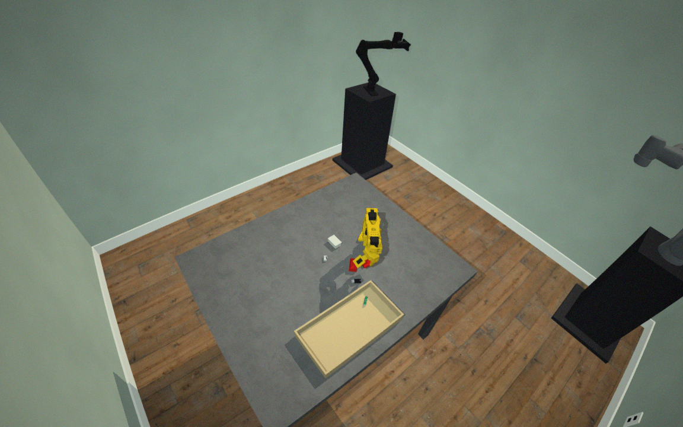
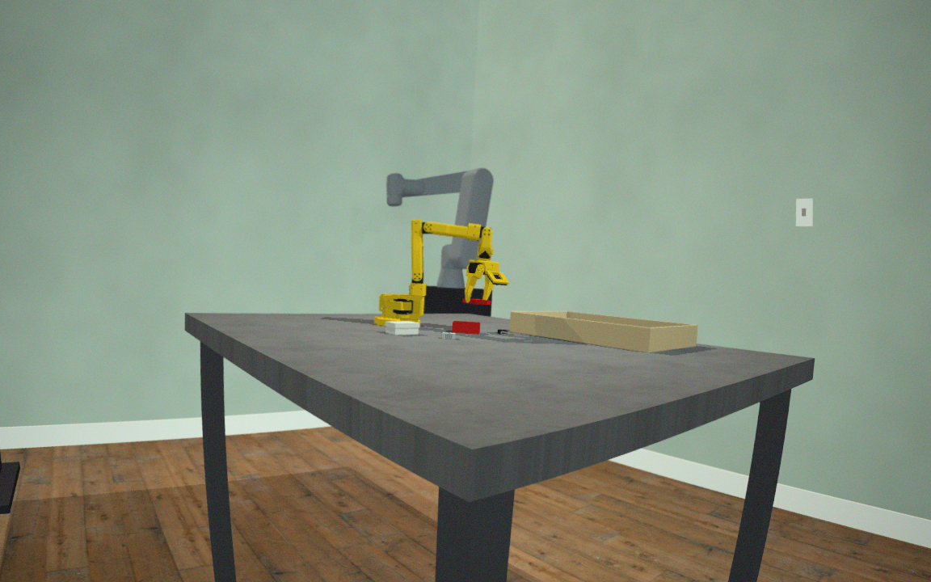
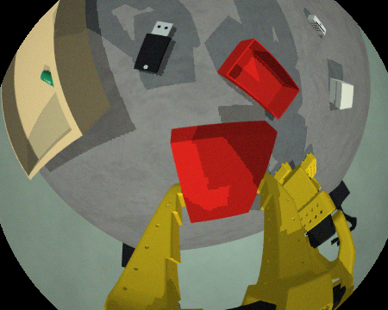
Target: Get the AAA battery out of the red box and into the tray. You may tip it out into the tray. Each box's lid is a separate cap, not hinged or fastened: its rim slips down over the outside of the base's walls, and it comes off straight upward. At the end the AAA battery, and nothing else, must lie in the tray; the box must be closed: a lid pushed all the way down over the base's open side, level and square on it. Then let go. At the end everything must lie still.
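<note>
My gripper (image 2: 478, 297) (image 3: 222, 189) is shut on the red lid (image 1: 366, 263) (image 2: 477, 302) (image 3: 220, 172) and holds it well above the table. The lid's flat top faces the wrist camera. The red box's base (image 1: 352, 265) (image 2: 465, 326) (image 3: 236, 56) stands on the table, open side up, below and beside the lid. No object shows inside it in the wrist view. The green AAA battery (image 1: 365, 300) (image 3: 46, 77) lies in the tan tray (image 1: 381, 298) (image 2: 584, 331) (image 3: 79, 86), near one end; the exterior view does not show it.
A black USB stick (image 1: 356, 280) (image 2: 503, 331) (image 3: 152, 52) lies between the base and the tray. A white box (image 1: 334, 241) (image 2: 402, 328) (image 3: 344, 95) and a small whitish object (image 1: 325, 258) (image 2: 448, 335) (image 3: 316, 26) are on the base's other side.
</note>
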Controlling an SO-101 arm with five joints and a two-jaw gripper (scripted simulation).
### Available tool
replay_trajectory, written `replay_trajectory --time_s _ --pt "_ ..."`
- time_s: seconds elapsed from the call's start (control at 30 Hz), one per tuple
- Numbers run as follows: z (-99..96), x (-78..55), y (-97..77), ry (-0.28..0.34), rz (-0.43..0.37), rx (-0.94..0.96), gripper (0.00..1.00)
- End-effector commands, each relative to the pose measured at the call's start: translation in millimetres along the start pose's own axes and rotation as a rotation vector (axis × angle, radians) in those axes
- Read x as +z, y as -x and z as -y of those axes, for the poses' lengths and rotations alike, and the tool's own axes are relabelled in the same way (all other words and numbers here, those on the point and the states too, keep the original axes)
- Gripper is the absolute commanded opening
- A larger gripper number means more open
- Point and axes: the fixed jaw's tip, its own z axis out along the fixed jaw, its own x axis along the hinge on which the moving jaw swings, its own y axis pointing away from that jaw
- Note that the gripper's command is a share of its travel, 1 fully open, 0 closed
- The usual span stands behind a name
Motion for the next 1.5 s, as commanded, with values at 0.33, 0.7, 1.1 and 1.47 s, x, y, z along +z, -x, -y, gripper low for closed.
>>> replay_trajectory --time_s 0.33,0.7,1.1,1.47 --pt "-0.8 -3.7 -0.5 0.034 0.018 0.001 0.22" --pt "-0.8 -3.7 -0.5 0.034 0.018 0.001 0.22" --pt "-0.7 -3.7 -0.4 0.034 0.018 0.001 0.22" --pt "13.8 -3.6 18.2 0.034 0.018 0.001 0.22"
